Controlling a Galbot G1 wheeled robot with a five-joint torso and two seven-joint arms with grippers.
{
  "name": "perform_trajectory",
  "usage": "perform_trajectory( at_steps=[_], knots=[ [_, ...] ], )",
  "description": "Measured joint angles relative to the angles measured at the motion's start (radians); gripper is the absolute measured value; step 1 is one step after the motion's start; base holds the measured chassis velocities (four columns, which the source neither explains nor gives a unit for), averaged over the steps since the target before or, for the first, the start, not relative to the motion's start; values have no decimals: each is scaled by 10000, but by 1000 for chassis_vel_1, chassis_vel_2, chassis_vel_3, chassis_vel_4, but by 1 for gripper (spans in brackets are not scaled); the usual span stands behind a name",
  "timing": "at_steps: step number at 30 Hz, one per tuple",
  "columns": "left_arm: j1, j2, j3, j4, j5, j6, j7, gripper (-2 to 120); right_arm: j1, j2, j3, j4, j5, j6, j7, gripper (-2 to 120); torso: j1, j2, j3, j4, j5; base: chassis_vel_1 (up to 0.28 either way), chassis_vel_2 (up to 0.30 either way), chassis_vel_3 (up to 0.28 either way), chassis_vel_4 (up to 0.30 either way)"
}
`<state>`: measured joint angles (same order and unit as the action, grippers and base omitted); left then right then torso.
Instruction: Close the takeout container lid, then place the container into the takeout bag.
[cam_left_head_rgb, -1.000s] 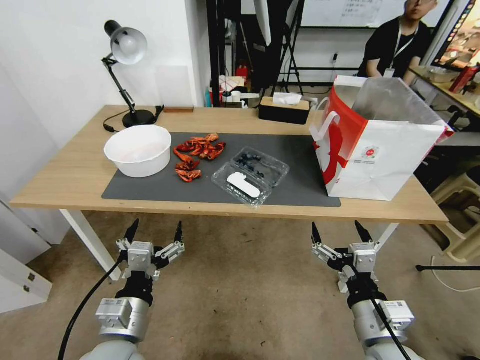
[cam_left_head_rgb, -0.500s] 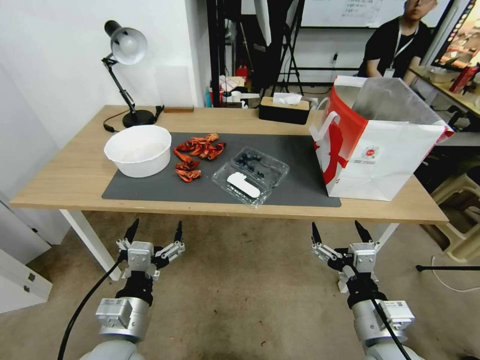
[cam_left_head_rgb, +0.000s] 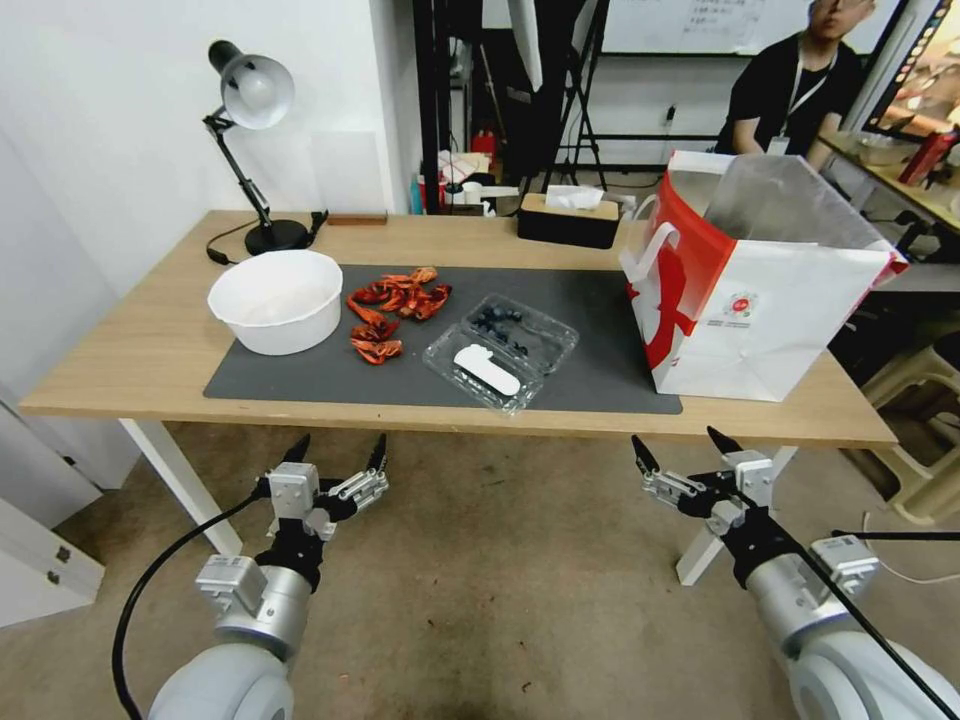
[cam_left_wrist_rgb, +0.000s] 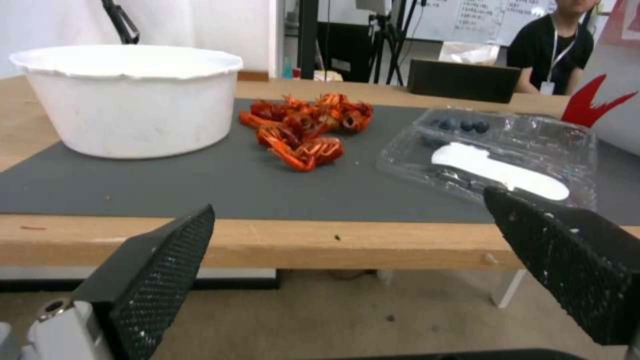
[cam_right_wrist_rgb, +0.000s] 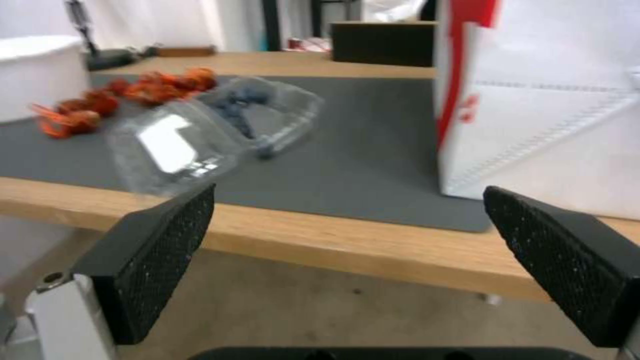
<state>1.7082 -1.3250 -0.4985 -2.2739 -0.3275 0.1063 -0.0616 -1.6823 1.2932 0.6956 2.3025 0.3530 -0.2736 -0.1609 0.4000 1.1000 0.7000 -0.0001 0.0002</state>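
Takeout container (cam_left_head_rgb: 501, 351) lay open on the grey mat (cam_left_head_rgb: 300, 375), near the mat's front edge and toward its right half, both halves flat. Lid (cam_left_head_rgb: 483, 372) with its white oblong sticker faced up, nearer the table's front edge; berry tray behind it held dark berries. Takeout bag (cam_left_head_rgb: 760, 290) stood upright at the table's (cam_left_head_rgb: 120, 370) right end, mouth open, foil lining showing, well apart from the container. Red crayfish pieces (cam_left_head_rgb: 392, 310) heaped left of the container, white bowl (cam_left_head_rgb: 276, 300) farther left on the mat's left end. Left gripper (cam_left_head_rgb: 337, 458) hung below the front edge, fingers spread wide, gripping nothing. Right gripper (cam_left_head_rgb: 681, 449) likewise held below the front edge, fingers apart, empty, under the bag's side.
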Motion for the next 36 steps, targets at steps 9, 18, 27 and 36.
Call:
perform_trajectory(
  at_steps=[9,18,27,36],
  knots=[
    [4,18,-117,63,21,-161,43,100,1602,-1992,-736,-420,2560,-444,279,100,0,0,0,2,-1,0,0,0,0],
    [159,-223,-180,113,314,-272,31,100,4969,-4155,-3132,-1680,4822,-1015,1383,100,0,-1,0,2,-2,0,0,0,0],
    [171,-308,-389,275,358,-311,6,100,10315,-4901,-7506,-4014,6453,-2111,2637,100,2,-2,2,3,-4,0,0,0,0],
    [275,-336,-426,270,443,-459,-15,100,14813,-4910,-10577,-5826,6976,-4612,3449,100,2,-2,1,4,-6,0,0,0,0]
  ],
)
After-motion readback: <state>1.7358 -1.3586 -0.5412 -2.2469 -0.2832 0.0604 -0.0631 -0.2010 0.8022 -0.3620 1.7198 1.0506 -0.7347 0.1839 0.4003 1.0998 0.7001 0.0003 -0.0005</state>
